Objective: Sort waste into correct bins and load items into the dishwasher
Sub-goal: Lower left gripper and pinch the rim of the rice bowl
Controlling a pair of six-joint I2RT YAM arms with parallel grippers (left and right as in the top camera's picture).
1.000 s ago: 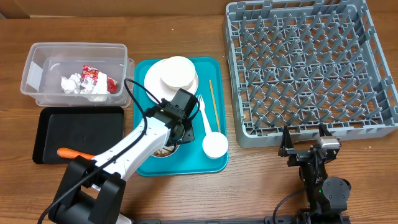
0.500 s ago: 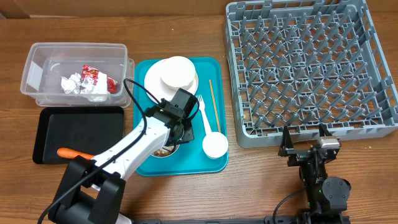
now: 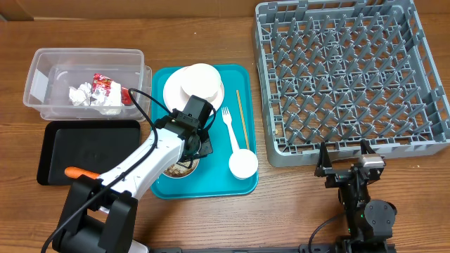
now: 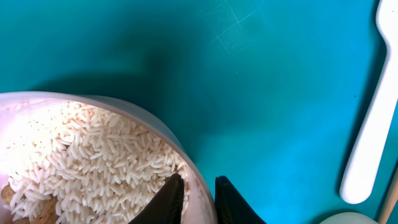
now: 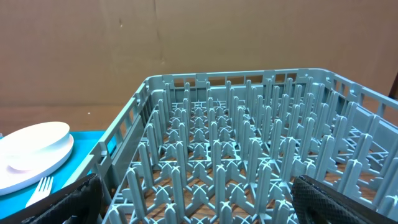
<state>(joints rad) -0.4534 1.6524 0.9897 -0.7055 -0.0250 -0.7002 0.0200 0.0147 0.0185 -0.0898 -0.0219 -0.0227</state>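
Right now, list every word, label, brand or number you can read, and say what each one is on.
Red snack wrapper in the clear tub: printed, but too small and blurred to read.
Grey dish rack, teal tray, black tray: no text seen.

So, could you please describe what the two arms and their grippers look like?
The left arm has a white link between black joints and a black base, with a thin black cable looping beside it. The left gripper has dark, tapered fingers. The right arm and right gripper are black.
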